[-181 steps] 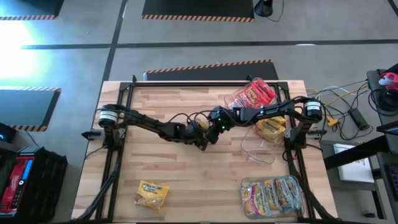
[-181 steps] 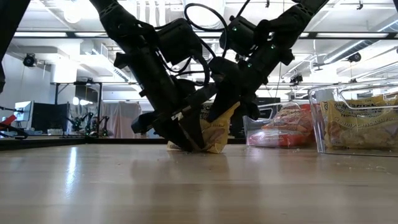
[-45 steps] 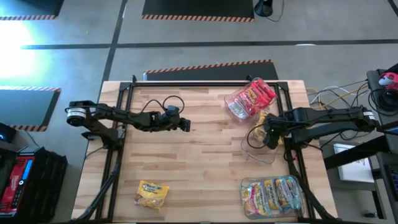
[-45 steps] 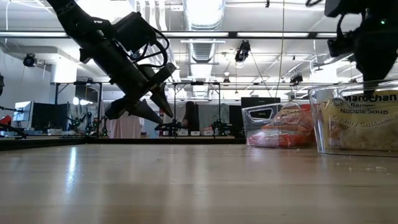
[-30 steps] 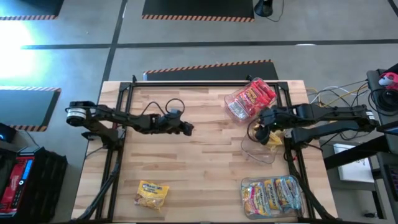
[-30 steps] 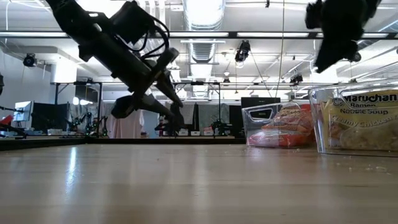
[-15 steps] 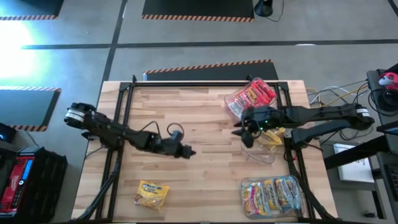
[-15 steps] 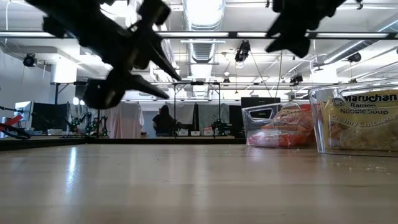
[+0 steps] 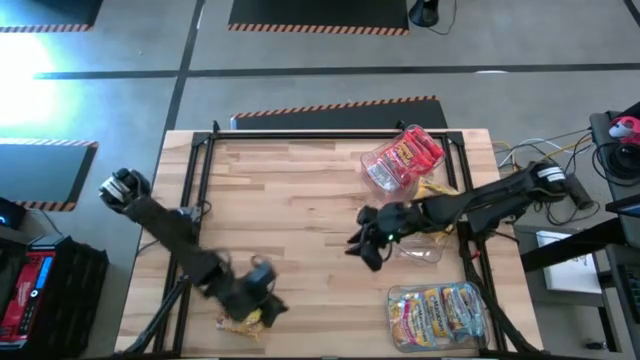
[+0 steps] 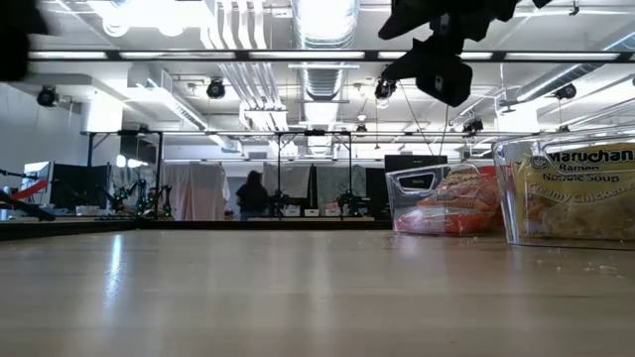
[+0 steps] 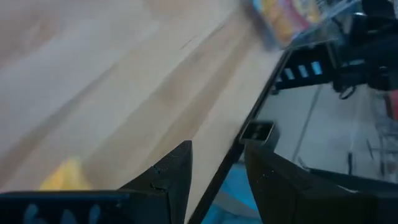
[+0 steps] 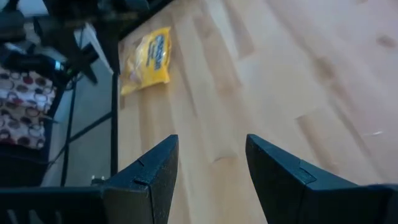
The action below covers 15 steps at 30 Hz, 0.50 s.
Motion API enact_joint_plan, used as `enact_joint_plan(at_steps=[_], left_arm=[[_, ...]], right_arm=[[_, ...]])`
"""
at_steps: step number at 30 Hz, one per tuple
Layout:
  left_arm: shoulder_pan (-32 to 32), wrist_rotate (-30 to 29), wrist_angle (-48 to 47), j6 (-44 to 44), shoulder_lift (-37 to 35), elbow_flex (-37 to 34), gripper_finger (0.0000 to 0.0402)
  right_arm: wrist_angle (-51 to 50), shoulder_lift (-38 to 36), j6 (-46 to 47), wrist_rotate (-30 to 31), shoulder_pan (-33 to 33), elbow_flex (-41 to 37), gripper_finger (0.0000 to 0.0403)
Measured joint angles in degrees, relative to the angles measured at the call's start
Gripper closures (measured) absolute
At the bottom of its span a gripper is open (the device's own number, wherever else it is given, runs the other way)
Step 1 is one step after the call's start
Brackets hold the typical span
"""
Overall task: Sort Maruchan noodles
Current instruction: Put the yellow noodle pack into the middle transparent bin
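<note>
Left fingers [image 11: 214,174] parted, yellow packet [image 12: 151,57] beyond

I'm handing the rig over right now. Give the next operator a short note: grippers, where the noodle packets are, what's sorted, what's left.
Left gripper: open, empty, over the loose yellow packet at the table's near left corner.
Right gripper: open, empty, above mid-table, left of the tubs.
Red packets: in the far right tub.
Yellow packets: in the middle right tub.
Mixed packets: in the near right tub.
Done: all but one packet is in a tub.
Left: pick up the loose yellow packet and likely drop it in the middle right tub.
</note>
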Motion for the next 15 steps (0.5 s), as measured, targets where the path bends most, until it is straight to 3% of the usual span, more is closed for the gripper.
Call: enact_joint_plan(at_steps=[3, 8, 15], left_arm=[[-6.0, -4.1, -5.7, -9.7, 0.0, 0.3, 0.0271], [-12.6, -4.3, -15.5, -25.1, 0.0, 0.2, 0.0271], [-16.7, 4.8, -19.2, -33.2, 0.2, 0.2, 0.0271]], right_arm=[[-0.4, 3.4, 0.8, 0.0, 1.8, 2.5, 0.0227], [-2.0, 7.3, 0.8, 0.0, 4.1, 7.4, 0.0227], [-17.7, 10.4, -2.3, 1.9, 4.7, 15.1, 0.0227]])
